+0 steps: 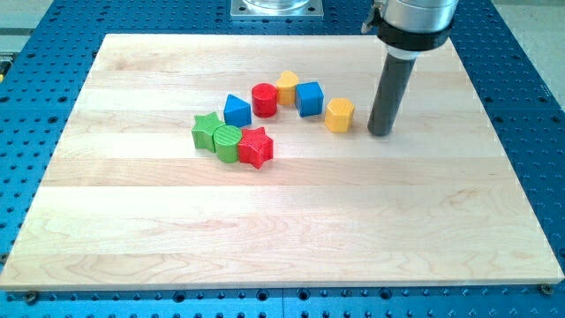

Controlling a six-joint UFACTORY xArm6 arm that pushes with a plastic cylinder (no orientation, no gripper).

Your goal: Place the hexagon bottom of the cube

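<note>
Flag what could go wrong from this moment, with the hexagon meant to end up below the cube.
1. My tip stands to the view's right of the yellow hexagon; a push from there would likely drive it left into the blue cube, not below it.
2. The cube touches or nearly touches the yellow block beside the red cylinder, so a knock could shift all three.

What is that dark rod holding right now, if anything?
Nothing is held. My tip rests on the wooden board, just to the view's right of the yellow hexagon block, with a small gap between them.
</note>
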